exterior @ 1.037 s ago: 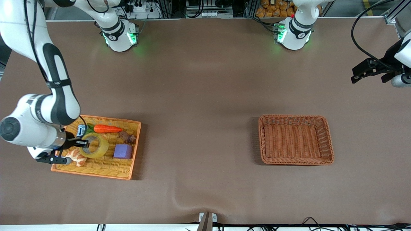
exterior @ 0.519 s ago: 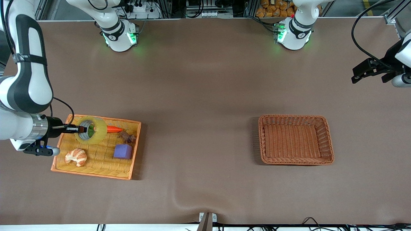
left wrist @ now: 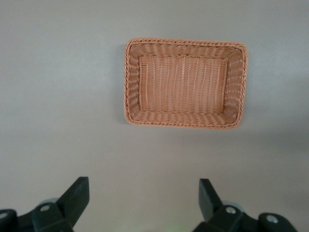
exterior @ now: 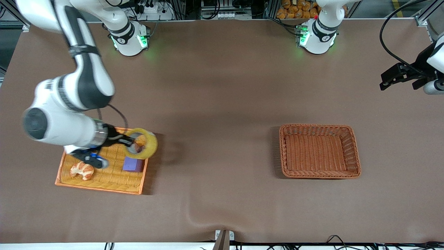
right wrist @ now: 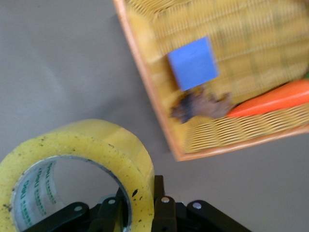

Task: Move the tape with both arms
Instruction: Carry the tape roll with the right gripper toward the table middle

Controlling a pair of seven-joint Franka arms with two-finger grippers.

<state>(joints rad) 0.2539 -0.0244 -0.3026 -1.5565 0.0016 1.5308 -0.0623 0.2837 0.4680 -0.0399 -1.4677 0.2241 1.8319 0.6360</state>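
The yellow tray (exterior: 100, 180) lies toward the right arm's end of the table, holding a croissant (exterior: 82, 170) in its corner nearest the front camera, a purple cube (exterior: 132, 164) at about three o'clock from the croissant, and a brown lump (right wrist: 200, 106) with an orange carrot (right wrist: 270, 99) beside it (both plain in the right wrist view, mostly hidden under the arm and the roll in the front view). The brown basket (exterior: 319, 151) sits well apart from the tray, toward the left arm's end, with nothing in it.

The tape (exterior: 141, 143) is up in the air over the tray's edge, at the side that faces the basket, just above the cube; its ring stands tilted, the grey-white core showing. The right gripper (exterior: 129, 141) holds it by the wall of the ring, one finger inside the core and one outside, clenched on the roll. The right arm bends down from its base at eleven o'clock, its big white wrist lying over the tray. Bare brown table stretches between the tape and the basket.

The left gripper (exterior: 399, 77) waits high at the left arm's end of the table, at about one o'clock from the basket; its fingers (left wrist: 72, 195) are spread wide, grasping nothing.
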